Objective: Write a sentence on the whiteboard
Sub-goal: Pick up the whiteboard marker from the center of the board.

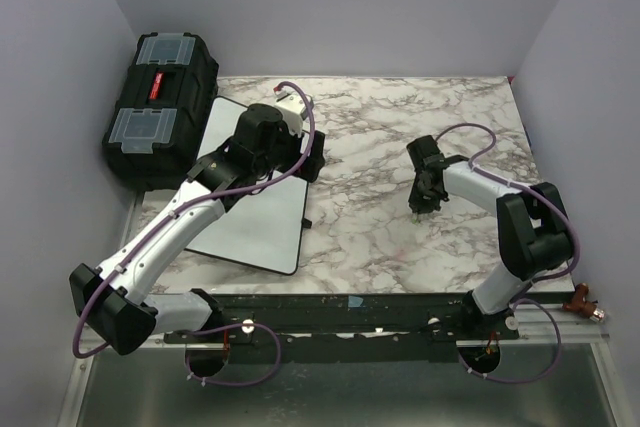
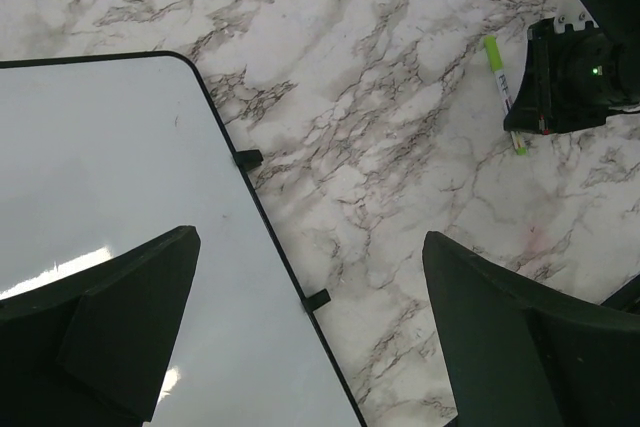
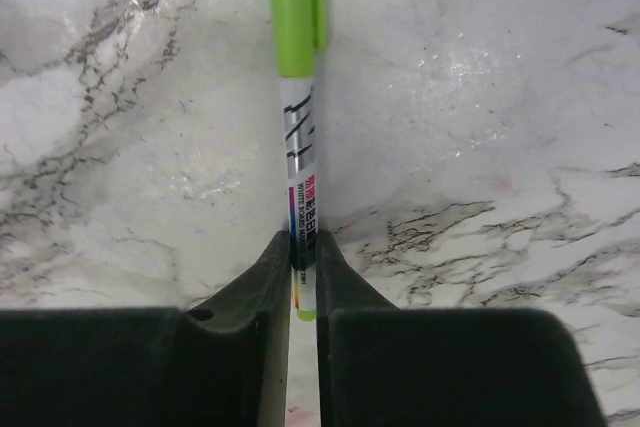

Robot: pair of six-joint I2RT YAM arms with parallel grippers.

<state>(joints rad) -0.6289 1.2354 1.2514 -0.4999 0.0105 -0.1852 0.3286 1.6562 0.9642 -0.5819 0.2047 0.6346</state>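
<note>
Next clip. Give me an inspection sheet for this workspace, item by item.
Surface: white marble-patterned tabletop, no spills seen.
Job's things: flat white whiteboard with thin black rim lies at the left, no writing seen on its visible face; green whiteboard marker lies on the marble at the right.
Clutter: black plastic toolbox with clear lid compartments beside the board's far-left corner.
Grippers: left gripper open above the board's right edge; right gripper shut on the marker's end.
Cables: purple cables loop along both arms.
Surroundings: pale walls on three sides.
</note>
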